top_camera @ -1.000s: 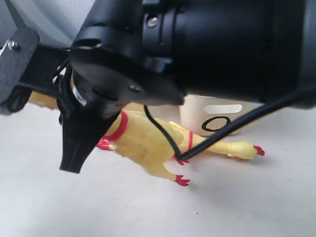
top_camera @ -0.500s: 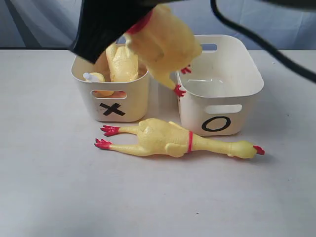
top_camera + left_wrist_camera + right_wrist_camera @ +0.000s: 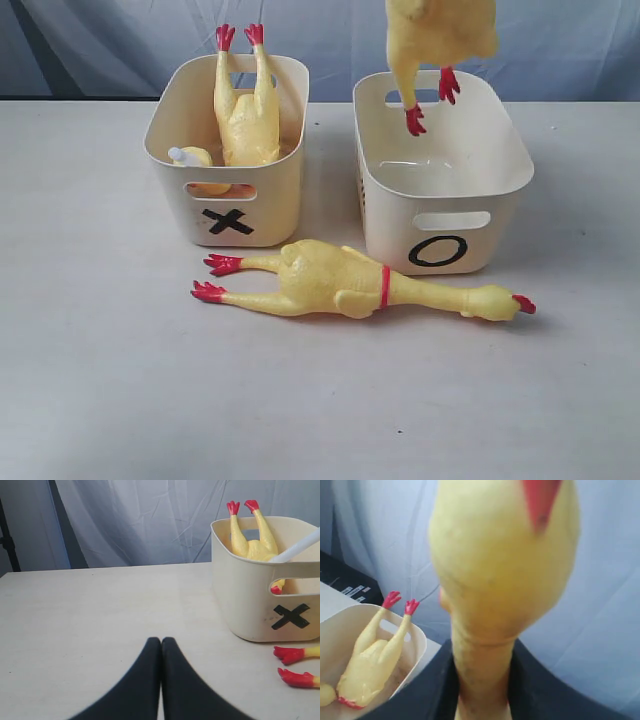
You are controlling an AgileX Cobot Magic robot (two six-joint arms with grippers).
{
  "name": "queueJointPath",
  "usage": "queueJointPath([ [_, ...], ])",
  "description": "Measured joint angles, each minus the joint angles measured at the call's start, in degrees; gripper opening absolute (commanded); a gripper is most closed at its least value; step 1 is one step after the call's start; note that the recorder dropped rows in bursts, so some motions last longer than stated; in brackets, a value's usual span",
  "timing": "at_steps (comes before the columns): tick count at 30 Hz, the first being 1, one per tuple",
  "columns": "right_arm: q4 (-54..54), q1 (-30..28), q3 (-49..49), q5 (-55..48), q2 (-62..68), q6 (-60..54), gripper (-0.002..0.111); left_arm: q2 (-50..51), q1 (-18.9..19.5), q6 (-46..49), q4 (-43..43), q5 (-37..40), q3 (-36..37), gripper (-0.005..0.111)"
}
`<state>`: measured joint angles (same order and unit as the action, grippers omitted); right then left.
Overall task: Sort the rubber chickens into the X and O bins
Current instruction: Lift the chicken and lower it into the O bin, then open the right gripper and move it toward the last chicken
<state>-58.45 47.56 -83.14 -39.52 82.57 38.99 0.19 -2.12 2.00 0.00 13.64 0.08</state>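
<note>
A yellow rubber chicken (image 3: 432, 40) hangs feet down over the O bin (image 3: 440, 215), its upper part cut off by the frame. My right gripper (image 3: 482, 680) is shut on that chicken's neck (image 3: 482, 670); the gripper itself is out of the exterior view. The X bin (image 3: 228, 205) holds a chicken (image 3: 245, 110) with its red feet up, and a white squeaker tube (image 3: 185, 156). Another chicken (image 3: 340, 282) lies on the table in front of both bins. My left gripper (image 3: 161, 642) is shut and empty, low over the table, apart from the X bin (image 3: 260, 600).
The white table (image 3: 100, 380) stretches to the left and front of the bins. A pale blue curtain (image 3: 120, 40) hangs behind the table. A dark stand (image 3: 7, 540) rises at the table's far edge in the left wrist view.
The right arm has lifted out of the exterior view, carrying the chicken up and right from in front of the bins to above the O bin.
</note>
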Motion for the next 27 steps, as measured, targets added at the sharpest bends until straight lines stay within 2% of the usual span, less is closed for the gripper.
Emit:
queueJointPath([
  [8,3.68,-8.80,0.00,2.00,5.07,2.36,0.028,0.00,0.00,0.00,0.00,0.00,0.00,0.000],
  [16,6.67,-10.62,0.00,2.38,10.07,3.49,0.029,0.00,0.00,0.00,0.00,0.00,0.00,0.000],
  [18,6.90,-10.62,0.00,1.83,13.14,3.61,0.039,0.00,0.00,0.00,0.00,0.00,0.00,0.000],
  [19,7.11,-10.62,0.00,1.57,14.19,3.61,0.051,0.00,0.00,0.00,0.00,0.00,0.00,0.000],
  [21,8.13,-10.66,0.00,1.54,16.51,3.73,0.057,0.00,0.00,0.00,0.00,0.00,0.00,0.000],
  [24,10.32,-10.66,0.00,1.83,18.07,4.10,0.049,0.00,0.00,0.00,0.00,0.00,0.00,0.000],
  [26,11.12,-10.66,0.00,1.34,17.04,2.54,0.038,0.00,0.00,0.00,0.00,0.00,0.00,0.000],
  [27,12.80,-10.66,0.00,1.21,15.74,-0.67,0.038,0.00,0.00,0.00,0.00,0.00,0.00,0.000],
])
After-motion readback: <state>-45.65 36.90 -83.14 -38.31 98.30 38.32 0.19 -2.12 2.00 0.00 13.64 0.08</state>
